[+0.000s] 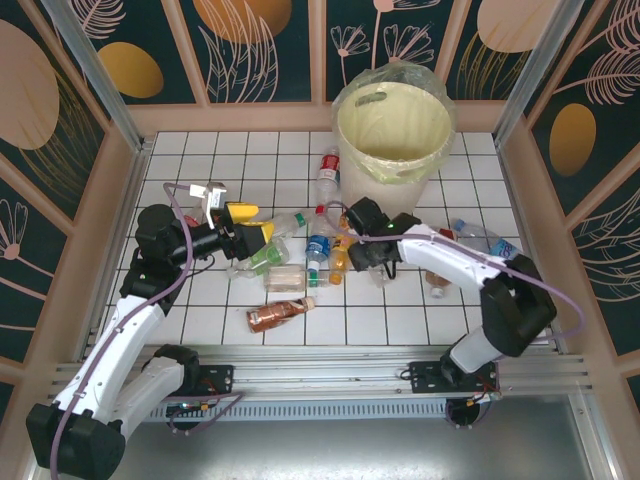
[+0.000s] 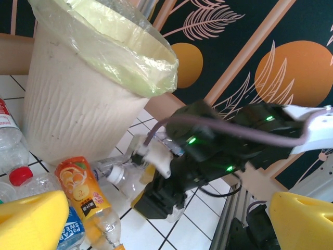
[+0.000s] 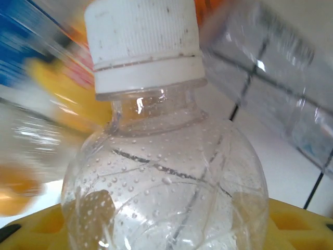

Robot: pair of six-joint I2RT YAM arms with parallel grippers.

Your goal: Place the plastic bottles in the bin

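**Right claw at a clear bottle, bin at its one o'clock**

At nine o'clock on the table (image 1: 200, 300) my left claw (image 1: 252, 224) hangs released. Its yellow fingers are spread wide and empty, just beside the heap of plastic bottles (image 1: 300, 255). A brown-labelled bottle (image 1: 278, 315) lies apart at the heap's six o'clock.

In the middle, my right claw (image 1: 352, 248) is in among the heap. On its wrist camera a clear bottle (image 3: 166, 172) sits over the yellow pad with its white cap (image 3: 143, 41) at twelve o'clock, so the long axis runs straight up that view. I cannot tell whether the claw is clenched on it or only cupping it.

The bin (image 1: 385, 180) stands near, at about one o'clock of the right claw, on the table's far side. I judge the right arm the nearer one – a lift over the rim should do, once the grip proves firm.
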